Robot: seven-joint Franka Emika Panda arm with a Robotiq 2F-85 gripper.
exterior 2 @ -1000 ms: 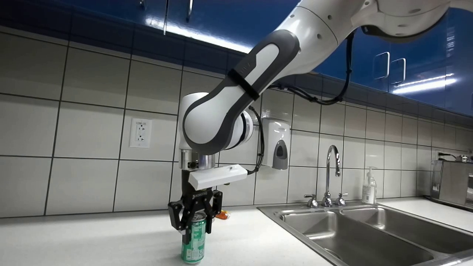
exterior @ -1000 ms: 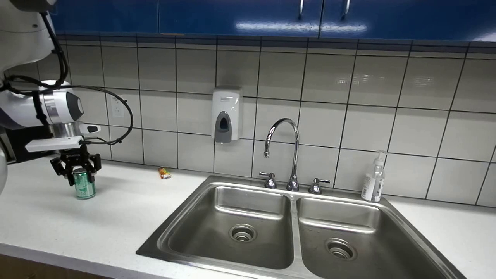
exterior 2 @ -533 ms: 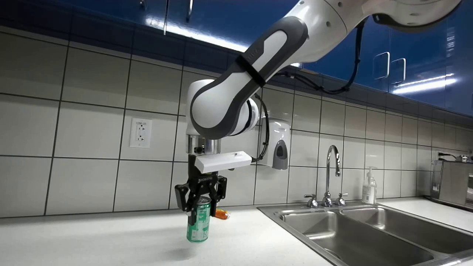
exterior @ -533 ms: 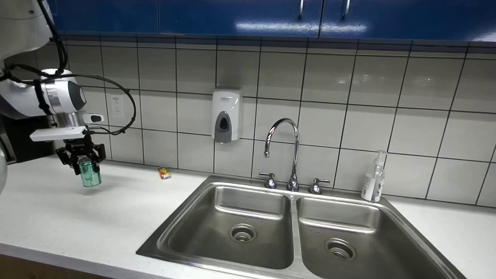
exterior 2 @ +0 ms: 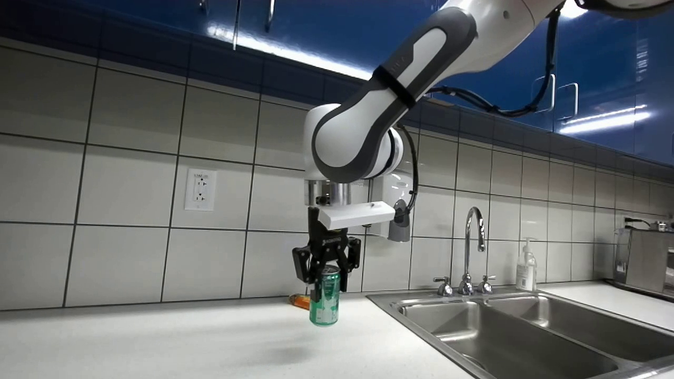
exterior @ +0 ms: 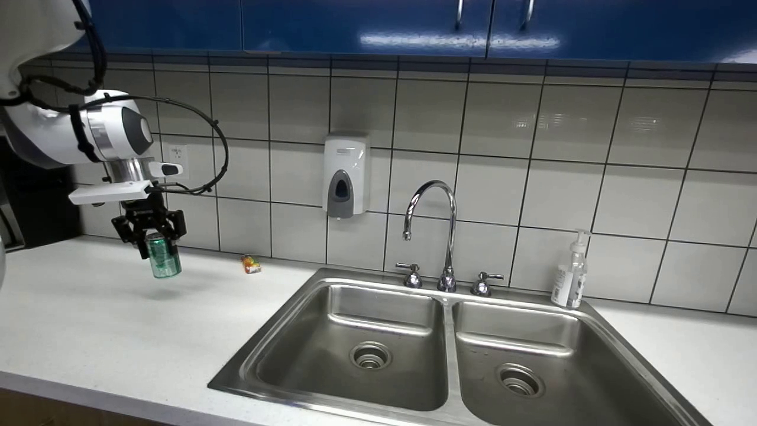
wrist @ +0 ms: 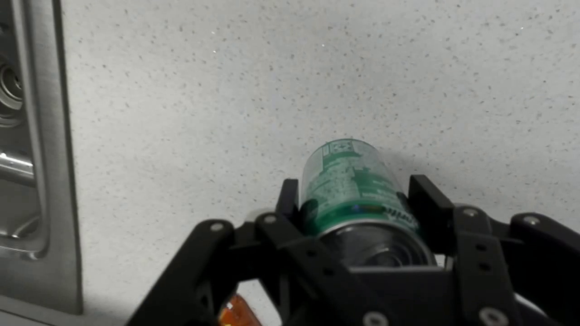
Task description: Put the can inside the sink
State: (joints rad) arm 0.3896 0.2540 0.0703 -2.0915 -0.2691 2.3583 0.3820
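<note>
Gripper around can; wrist view: speckled counter.

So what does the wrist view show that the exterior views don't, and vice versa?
Only the wrist view clearly shows that the counter is speckled.

Only the exterior views show the faucet, the wall dispenser, the pump bottle, the blue cupboards and the arm.

All share the gripper holding the can, an orange packet and part of the sink.
</note>
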